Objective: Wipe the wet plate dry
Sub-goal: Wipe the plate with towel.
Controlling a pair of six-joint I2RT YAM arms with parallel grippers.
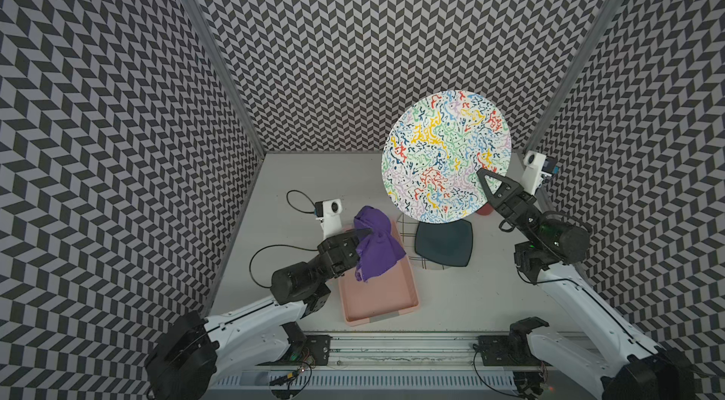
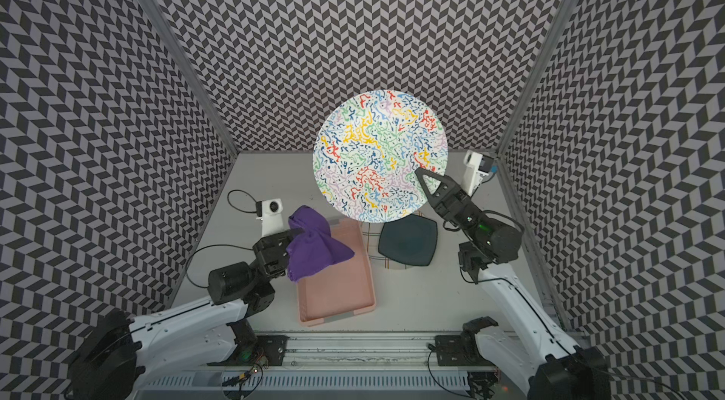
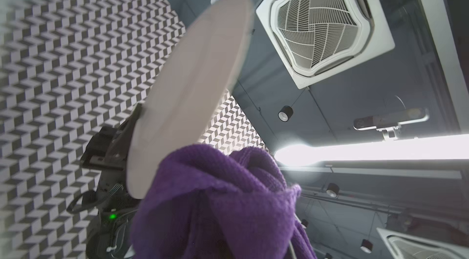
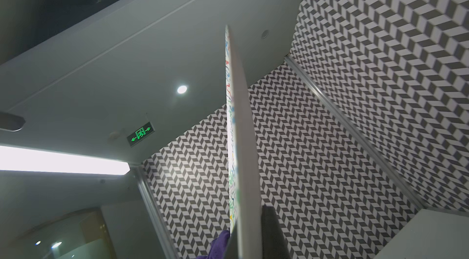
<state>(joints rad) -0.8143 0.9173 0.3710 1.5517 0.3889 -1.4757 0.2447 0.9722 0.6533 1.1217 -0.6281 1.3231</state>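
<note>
Two closed grips: right gripper (image 1: pixel 483 178) pinches the raised plate (image 1: pixel 443 151) by its rim, left gripper (image 1: pixel 365 232) clamps the cloth (image 1: pixel 378 251). Hard wiping could lever the plate loose.

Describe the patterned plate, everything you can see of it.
The plate is round, thin and flat, its white face covered with multicoloured squiggles; the left wrist view shows a plain pale underside. It is held above the table, tilted up with the face toward the top views. The right gripper has its jaws shut on the rim; nothing else touches it. The purple cloth is apart. Wetness cannot be told.
</note>
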